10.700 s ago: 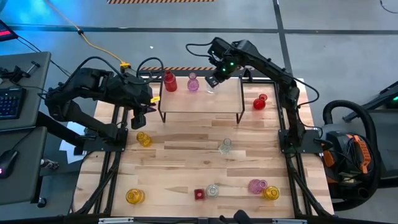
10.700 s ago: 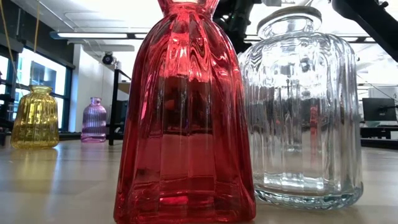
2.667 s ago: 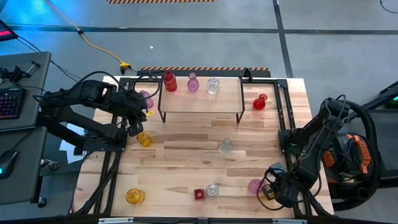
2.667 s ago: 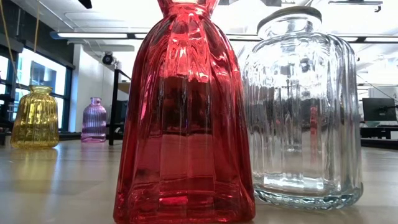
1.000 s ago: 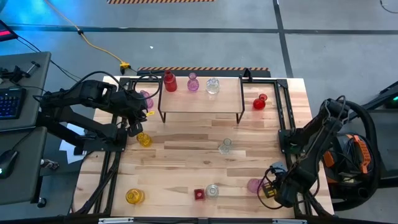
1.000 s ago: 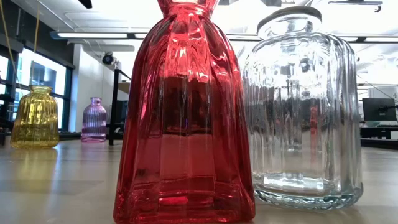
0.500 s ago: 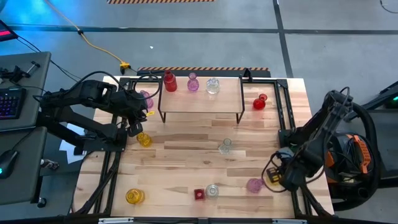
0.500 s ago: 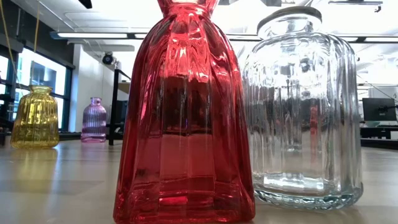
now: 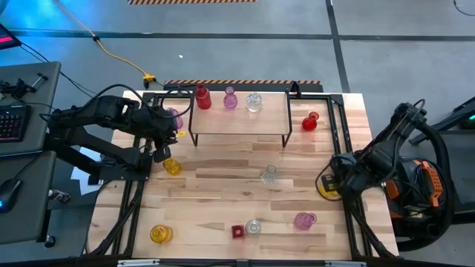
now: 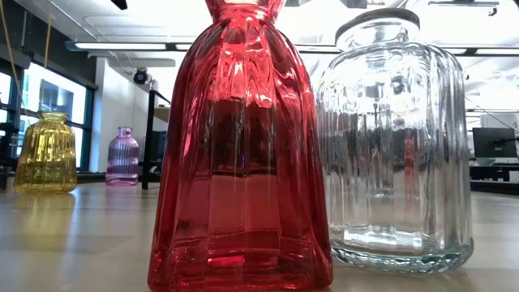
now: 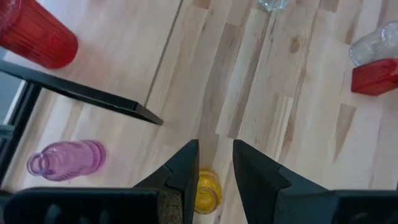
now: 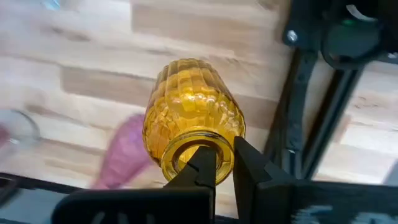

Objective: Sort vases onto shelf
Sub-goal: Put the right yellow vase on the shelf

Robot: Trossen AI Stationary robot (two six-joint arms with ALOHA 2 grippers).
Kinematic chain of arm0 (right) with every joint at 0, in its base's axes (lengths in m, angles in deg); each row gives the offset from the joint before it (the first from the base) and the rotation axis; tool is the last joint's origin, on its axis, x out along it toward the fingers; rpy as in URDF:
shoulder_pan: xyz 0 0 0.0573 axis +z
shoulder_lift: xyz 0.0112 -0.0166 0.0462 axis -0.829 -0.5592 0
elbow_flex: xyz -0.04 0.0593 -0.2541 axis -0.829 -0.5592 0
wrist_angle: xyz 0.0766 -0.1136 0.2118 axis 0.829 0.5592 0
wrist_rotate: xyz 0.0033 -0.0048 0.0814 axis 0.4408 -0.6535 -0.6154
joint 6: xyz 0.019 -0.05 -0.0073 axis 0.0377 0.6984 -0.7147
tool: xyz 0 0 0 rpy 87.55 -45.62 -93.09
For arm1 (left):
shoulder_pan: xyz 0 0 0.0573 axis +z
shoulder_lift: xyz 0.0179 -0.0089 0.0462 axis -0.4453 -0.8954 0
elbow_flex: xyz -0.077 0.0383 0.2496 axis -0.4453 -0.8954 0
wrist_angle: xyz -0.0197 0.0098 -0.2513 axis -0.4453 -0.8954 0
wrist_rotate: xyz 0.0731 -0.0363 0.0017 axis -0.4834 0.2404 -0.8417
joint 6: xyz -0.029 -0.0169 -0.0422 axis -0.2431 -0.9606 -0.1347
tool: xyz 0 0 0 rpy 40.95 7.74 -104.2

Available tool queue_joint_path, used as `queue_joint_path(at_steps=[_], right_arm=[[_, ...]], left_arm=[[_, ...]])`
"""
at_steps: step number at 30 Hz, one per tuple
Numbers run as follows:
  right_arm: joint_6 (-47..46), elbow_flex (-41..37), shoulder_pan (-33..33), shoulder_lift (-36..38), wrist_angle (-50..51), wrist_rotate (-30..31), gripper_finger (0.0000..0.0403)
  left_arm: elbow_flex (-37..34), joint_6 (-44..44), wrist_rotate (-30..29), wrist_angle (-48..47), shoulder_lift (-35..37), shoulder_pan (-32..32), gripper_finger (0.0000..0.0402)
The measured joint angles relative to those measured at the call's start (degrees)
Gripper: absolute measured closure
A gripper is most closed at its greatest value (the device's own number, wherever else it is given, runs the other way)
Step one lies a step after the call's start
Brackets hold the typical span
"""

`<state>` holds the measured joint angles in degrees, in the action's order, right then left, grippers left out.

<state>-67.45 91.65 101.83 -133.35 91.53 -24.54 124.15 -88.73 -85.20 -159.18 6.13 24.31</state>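
Note:
My right gripper (image 9: 331,185) is by the table's right edge, shut on a yellow ribbed vase (image 12: 189,118). My left gripper (image 11: 215,163) hovers open over another yellow vase (image 11: 207,190) near the shelf's left legs, beside a pink vase (image 11: 65,160) lying on its side. The shelf (image 9: 239,119) stands at the far middle and bears a red (image 9: 202,97), a pink (image 9: 230,99) and a clear vase (image 9: 254,101). On the table are a red vase (image 9: 309,122), a clear one (image 9: 269,174) and a pink one (image 9: 304,220) on its side. My right gripper pinches the yellow vase by the rim of its mouth (image 12: 225,159), one finger (image 12: 202,167) inside the neck and the other outside. The fingers come from above. The vase is lifted clear of the table and hangs below them, base down.
Near the front edge stand a red vase (image 9: 237,231), a clear jar (image 9: 254,227) and a yellow vase (image 9: 159,234); the red one (image 10: 241,154) and the jar (image 10: 395,138) fill the low view. Black frame rails (image 9: 343,133) run along both table sides.
My right gripper, shut on the yellow vase, has lifted it off the table's near right corner and carried it along the right edge toward the far side. The pink vase that lay beside it has stayed where it was.

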Motion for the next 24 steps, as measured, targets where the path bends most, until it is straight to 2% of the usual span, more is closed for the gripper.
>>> queue_joint_path(at_steps=[10, 18, 24], right_arm=[[8.8, 1.8, -12.3, 1.7, 0.4, 7.9, 0.0402], [20.2, 11.5, -23.2, -0.3, 3.0, 19.1, 0.0402], [32.4, 19.9, -32.9, -3.7, 6.5, 20.9, 0.0402]], left_arm=[[0.0, 5.1, -0.2, 0.0, 0.0, 0.0, 0.0312], [0.0, 9.6, -1.2, 0.0, 0.0, 0.0, 0.0312], [0.0, 10.3, -1.2, 0.0, 0.0, 0.0, 0.0312]])
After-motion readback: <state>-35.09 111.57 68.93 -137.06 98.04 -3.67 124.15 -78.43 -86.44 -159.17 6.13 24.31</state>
